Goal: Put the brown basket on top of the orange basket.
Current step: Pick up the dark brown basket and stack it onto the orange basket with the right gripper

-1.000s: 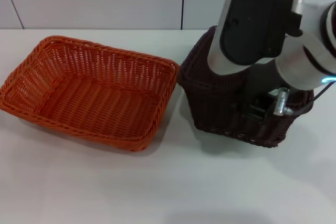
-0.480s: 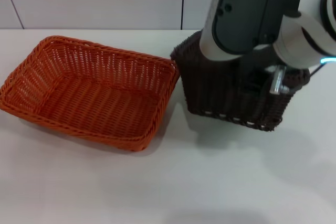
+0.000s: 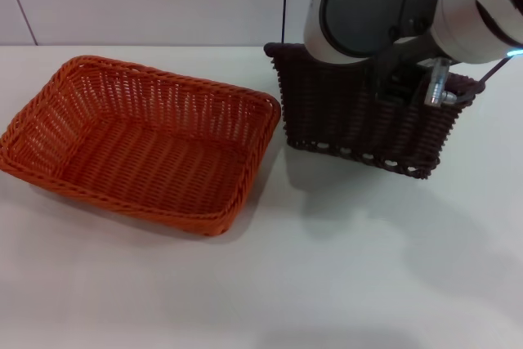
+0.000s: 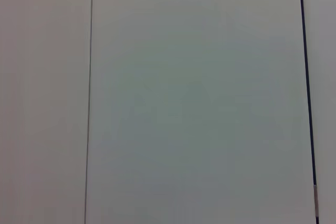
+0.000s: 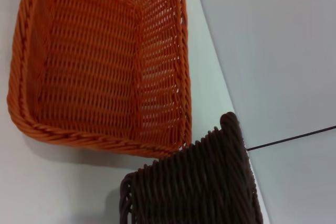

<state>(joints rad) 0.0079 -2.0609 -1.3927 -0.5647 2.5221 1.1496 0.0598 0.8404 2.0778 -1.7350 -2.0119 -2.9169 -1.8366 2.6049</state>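
Head view: right end effector (image 3: 413, 87) is clamped on the near-side wall of the dark brown woven wicker-style rectangular basket (image 3: 359, 116). The basket hangs tilted and clear of the white worktop (image 3: 327, 267), just to the right of the bright orange woven wicker-style rectangular basket (image 3: 139, 140). Risk: a one-wall grip lets it swing or slip out during the sideways carry. Its low edge sits about level with the orange rim, so it could catch there and shove the orange one.

Left wrist view: only blank wall panels, left arm parked out of sight.

Right wrist view: brown basket's corner (image 5: 199, 182) close to the orange rim (image 5: 181, 77). Skewed alignment at release would leave it perched crooked, not nested.
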